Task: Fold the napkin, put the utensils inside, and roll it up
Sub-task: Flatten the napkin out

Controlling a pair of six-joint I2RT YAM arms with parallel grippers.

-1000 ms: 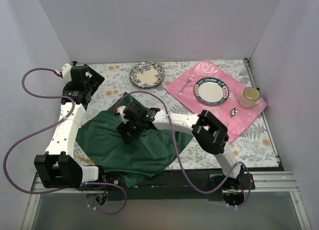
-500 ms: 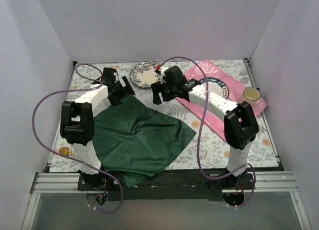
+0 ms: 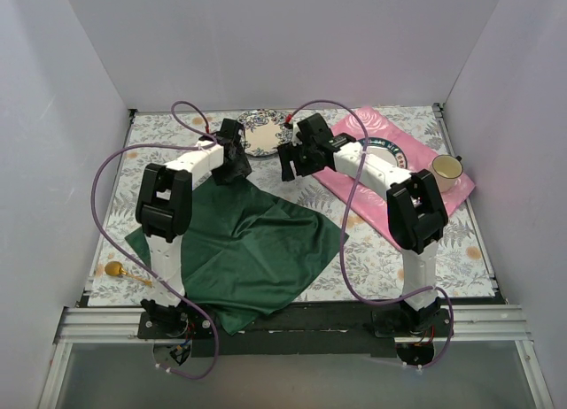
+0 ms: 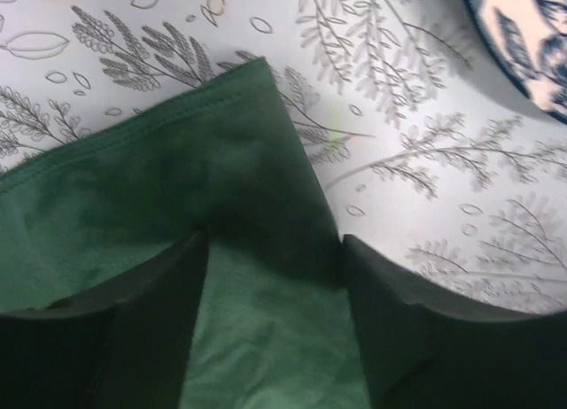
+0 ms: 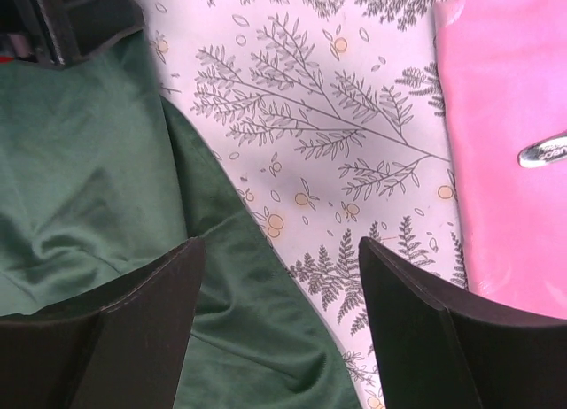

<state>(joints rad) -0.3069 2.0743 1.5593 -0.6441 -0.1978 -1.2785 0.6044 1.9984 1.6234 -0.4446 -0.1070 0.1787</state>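
Looking down from the top camera, I see the napkin spread open and rumpled on the leaf-printed table, with its near corner lying over the table's dark front edge. My left gripper sits at the napkin's far corner, fingers apart with the hemmed corner of cloth between them; I cannot tell whether they touch it. My right gripper hangs over the napkin's far right edge, fingers also apart, half over cloth and half over bare table, holding nothing. A gold spoon lies on the table just off the napkin's left corner. A pink placemat lies to the right of the napkin, apart from it, and a patterned plate sits just beyond its far corner.
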